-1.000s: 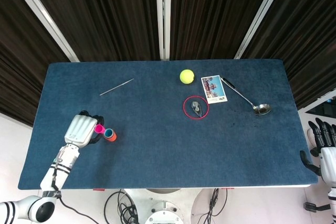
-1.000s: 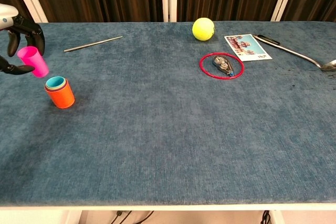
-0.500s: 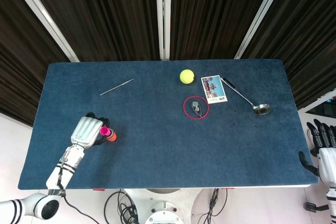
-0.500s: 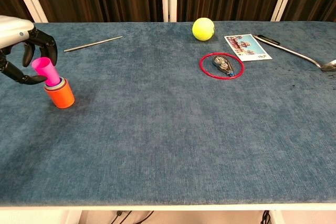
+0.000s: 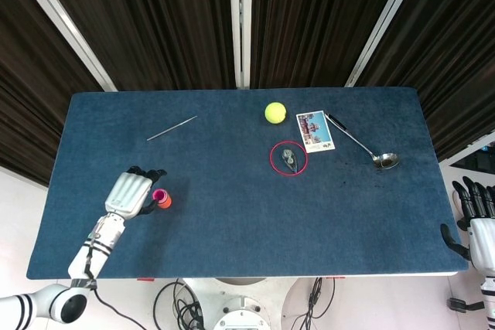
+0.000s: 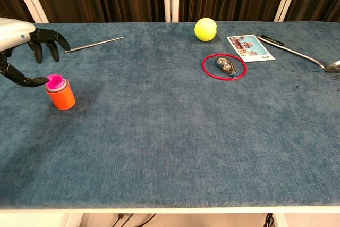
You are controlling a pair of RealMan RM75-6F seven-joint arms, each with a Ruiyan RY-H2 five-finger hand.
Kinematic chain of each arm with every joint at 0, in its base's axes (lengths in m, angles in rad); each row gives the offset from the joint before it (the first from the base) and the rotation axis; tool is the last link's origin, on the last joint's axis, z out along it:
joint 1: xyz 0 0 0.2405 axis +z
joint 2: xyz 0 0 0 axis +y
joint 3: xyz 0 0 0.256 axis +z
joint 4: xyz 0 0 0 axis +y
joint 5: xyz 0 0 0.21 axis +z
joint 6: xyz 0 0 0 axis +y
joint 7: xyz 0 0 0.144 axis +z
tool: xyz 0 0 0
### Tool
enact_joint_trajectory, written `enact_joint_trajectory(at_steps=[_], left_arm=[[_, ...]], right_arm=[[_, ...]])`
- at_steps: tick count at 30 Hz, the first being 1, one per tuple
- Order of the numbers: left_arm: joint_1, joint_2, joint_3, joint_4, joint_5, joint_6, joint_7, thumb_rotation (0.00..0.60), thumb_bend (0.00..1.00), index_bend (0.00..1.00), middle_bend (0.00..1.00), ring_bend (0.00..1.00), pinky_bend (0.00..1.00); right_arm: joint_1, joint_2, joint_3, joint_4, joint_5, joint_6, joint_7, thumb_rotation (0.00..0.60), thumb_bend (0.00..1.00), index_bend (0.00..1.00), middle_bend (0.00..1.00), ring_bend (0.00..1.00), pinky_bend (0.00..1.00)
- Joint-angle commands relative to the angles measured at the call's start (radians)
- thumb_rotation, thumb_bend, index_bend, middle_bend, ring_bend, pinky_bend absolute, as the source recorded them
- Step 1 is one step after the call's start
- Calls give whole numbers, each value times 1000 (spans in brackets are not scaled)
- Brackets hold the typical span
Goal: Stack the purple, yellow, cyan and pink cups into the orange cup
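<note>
Blue tabletop (image 6: 170,131): left robot hand (image 6: 24,51) spread apart, empty, thumb beside pink cup (image 6: 55,82) nested in orange cup (image 6: 60,97).

On the blue counter (image 6: 175,131): a rod (image 6: 94,44) far left, a yellow ball (image 6: 205,28) beside a postcard (image 6: 248,48), a red ring (image 6: 224,66) around a small grey object (image 6: 225,66), a ladle (image 5: 362,142) at right.

Left hand (image 6: 21,46) spread just beside cup stack (image 6: 60,93) (thumb at its rim). Bench (image 6: 170,147) bare across middle and front. Obstacles at far side: rod (image 6: 94,44), ball (image 6: 205,29), ring (image 6: 224,66), card (image 6: 248,48), ladle (image 6: 297,52).
</note>
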Motion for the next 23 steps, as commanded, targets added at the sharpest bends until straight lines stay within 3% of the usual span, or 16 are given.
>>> enact_joint_trajectory(at_steps=[1, 3, 7, 11, 16, 23], left_arm=[[9, 5, -3, -2, 13, 16, -5, 600, 262, 138, 206, 248, 227], [19, 15, -7, -10, 24, 39, -4, 600, 259, 138, 200, 214, 184], [87, 35, -19, -19, 73, 180, -36, 600, 251, 139, 180, 147, 129], [187, 55, 38, 46, 158, 310, -86, 600, 227, 122, 106, 62, 104], [325, 24, 109, 228, 233, 458, -161, 600, 151, 24, 2, 0, 76], [396, 11, 151, 321, 288, 481, -237, 600, 134, 11, 0, 0, 63]], right_arm=[[-1, 1, 1, 0, 0, 3, 1, 600, 313, 22, 0, 0, 0], [-3, 2, 1, 0, -2, 7, 3, 600, 312, 22, 0, 0, 0], [-7, 0, -3, 5, -13, 19, -7, 600, 312, 22, 0, 0, 0], [-10, -31, -17, 52, -43, 35, -102, 600, 305, 4, 0, 0, 0], [-8, -61, -54, 83, -75, 8, -206, 600, 257, 0, 0, 0, 0], [12, -42, -56, 25, -64, -40, -230, 600, 255, 0, 0, 0, 0]])
